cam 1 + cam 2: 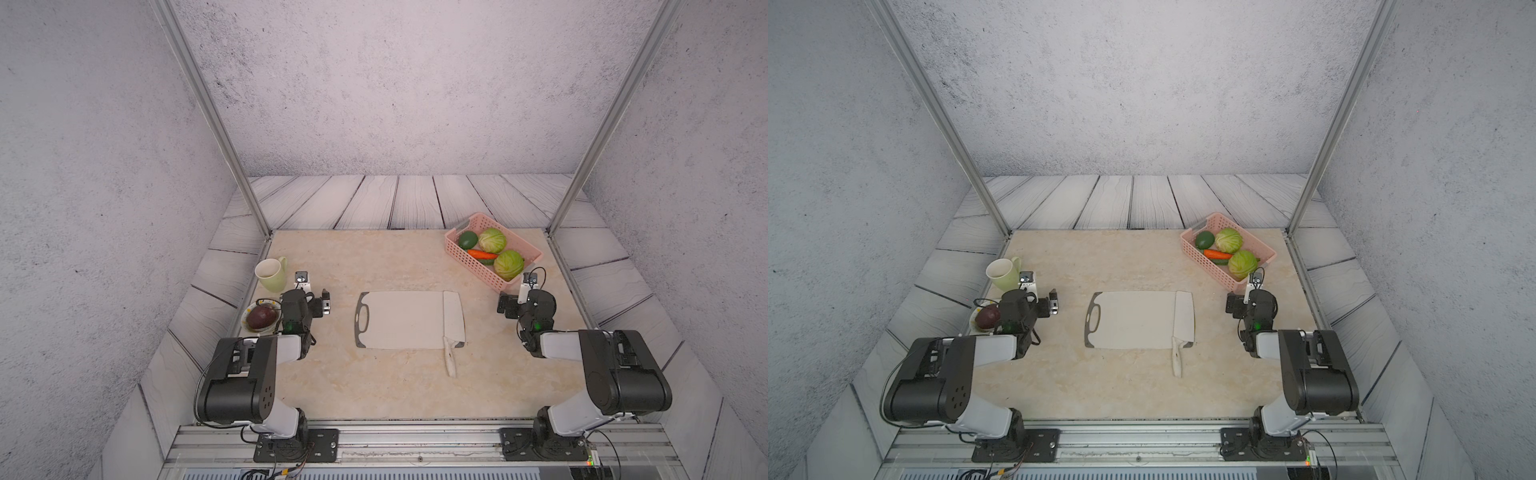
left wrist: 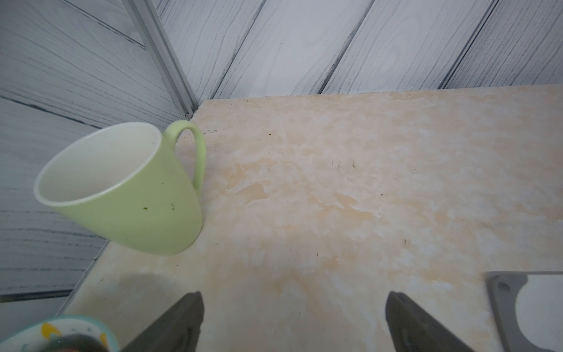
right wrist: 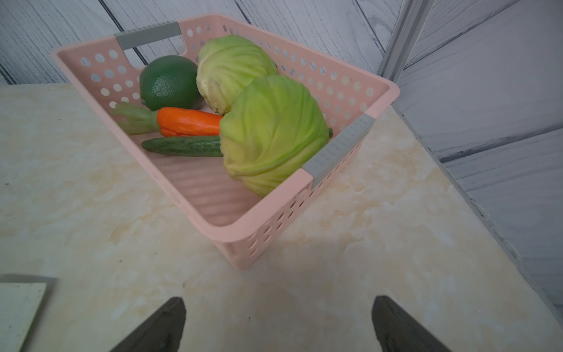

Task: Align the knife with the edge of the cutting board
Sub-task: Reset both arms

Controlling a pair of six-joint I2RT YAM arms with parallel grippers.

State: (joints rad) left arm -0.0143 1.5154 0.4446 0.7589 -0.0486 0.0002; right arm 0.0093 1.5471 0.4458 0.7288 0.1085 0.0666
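Both top views: knife (image 1: 452, 326) centre-right of frame, blade flat along the right end of the board (image 1: 399, 320), handle overhanging onto the counter (image 1: 374, 257). Left gripper (image 1: 323, 305) left of the board, right gripper (image 1: 507, 306) right of the knife, both clear of it.
Left wrist: left gripper (image 2: 292, 300) wide open, empty; board corner (image 2: 542, 314) near.
Right wrist: right gripper (image 3: 277, 303) wide open, empty, above the counter.
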